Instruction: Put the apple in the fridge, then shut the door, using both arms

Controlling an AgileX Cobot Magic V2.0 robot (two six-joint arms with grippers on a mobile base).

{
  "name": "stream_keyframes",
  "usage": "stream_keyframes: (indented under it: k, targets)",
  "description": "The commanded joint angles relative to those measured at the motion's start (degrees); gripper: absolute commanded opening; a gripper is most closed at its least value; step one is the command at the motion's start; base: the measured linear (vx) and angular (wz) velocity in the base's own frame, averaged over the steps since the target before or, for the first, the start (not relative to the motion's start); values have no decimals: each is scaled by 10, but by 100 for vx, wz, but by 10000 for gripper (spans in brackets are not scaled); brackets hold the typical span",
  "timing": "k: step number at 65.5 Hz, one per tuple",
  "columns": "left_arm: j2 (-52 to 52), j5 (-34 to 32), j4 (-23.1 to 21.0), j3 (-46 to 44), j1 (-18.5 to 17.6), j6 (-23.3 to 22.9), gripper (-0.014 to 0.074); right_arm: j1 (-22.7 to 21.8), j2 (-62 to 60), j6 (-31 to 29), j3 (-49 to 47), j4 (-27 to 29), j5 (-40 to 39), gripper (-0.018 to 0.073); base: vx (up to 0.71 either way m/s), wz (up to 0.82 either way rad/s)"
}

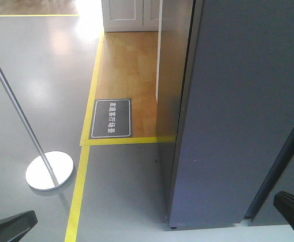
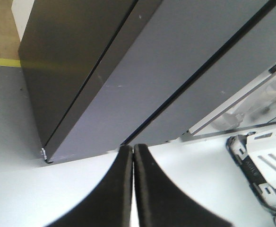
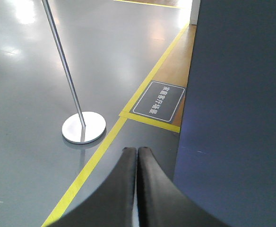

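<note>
The fridge (image 1: 237,111) stands at the right, tall and dark grey, its outer face turned to me. In the left wrist view the fridge (image 2: 176,71) fills the top, and at its right the door (image 2: 251,106) shows a white inner edge with clear plastic behind it. My left gripper (image 2: 132,147) is shut with nothing between its fingers, low over a white surface (image 2: 34,189) before the fridge's bottom corner. My right gripper (image 3: 137,149) is also shut and empty, above the white surface in front of the fridge. The apple is out of view.
A metal pole on a round base (image 1: 49,170) stands on the grey floor at the left. Yellow floor tape (image 1: 79,191) runs past it, around a wood-floor patch with a dark sign (image 1: 111,118). Black-and-white hardware (image 2: 256,165) lies on the white surface.
</note>
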Motion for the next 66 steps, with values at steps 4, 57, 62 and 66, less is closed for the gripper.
stream_keyframes:
  k: [4,57,62,66]
  targets:
    - [1,4,-34,-14,0,-4,-6,-3,4,-5,-14,19,-30,-3,0,0]
    - [1,-33,-201,-14,0,-4,-6,-3,4,-5,-14,19,-30,-3,0,0]
    - [1,-36,-299,-14,0,-4,-6,-3,4,-5,-14,19,-30,-3,0,0]
    - [1,-36,-365,-13,0,-4,-6,-3,4,-5,-14,19,-30,-3,0,0]
